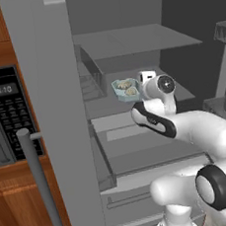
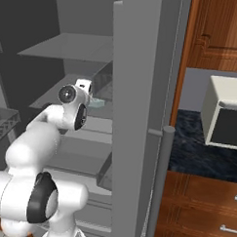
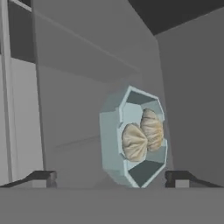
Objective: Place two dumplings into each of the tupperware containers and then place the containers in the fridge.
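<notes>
Tupperware container [image 3: 131, 140] with two dumplings [image 3: 142, 135] sits on fridge shelf [image 1: 157, 87]; fingers [image 3: 177, 178] wide, released. Next: retreat arm.

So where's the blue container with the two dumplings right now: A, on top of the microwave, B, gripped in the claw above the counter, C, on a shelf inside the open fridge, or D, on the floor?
C: the container with both dumplings rests on a fridge shelf, and the open claw stands clear of it.
</notes>
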You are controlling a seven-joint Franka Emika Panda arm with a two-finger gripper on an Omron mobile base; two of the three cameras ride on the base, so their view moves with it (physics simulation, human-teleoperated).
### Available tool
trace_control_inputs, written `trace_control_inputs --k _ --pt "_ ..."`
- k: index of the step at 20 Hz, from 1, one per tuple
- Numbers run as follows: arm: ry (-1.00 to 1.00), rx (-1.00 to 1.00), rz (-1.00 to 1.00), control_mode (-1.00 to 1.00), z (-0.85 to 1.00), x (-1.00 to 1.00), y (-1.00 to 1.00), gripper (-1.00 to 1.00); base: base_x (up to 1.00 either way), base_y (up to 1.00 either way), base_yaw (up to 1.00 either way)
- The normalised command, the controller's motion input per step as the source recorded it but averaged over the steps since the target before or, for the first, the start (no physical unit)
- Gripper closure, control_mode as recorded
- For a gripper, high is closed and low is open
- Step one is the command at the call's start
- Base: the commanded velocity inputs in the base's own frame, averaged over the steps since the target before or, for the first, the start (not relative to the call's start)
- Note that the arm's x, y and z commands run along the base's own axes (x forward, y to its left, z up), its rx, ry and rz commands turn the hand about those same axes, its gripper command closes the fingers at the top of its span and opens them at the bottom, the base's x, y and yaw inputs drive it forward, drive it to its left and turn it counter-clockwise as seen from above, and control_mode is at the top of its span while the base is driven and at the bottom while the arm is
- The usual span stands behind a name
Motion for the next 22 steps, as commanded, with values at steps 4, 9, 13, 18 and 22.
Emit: trace_control_inputs --k 4,9,13,18,22 --pt "0.26 0.01 -0.19 -1.00 0.54 -0.78 0.00 -1.00 0.00 0.00 0.00" --pt "0.27 0.14 -0.28 -1.00 0.41 -0.99 -0.01 -1.00 0.00 0.00 0.00" --pt "0.20 0.27 -0.43 -1.00 0.13 -1.00 -0.04 -1.00 0.00 0.00 0.00" --pt "0.13 0.28 -0.46 -1.00 0.15 -0.92 -0.06 -1.00 0.00 0.00 0.00" --pt "0.08 0.30 -0.51 -1.00 0.37 -0.83 -0.06 -1.00 0.00 0.00 0.00"
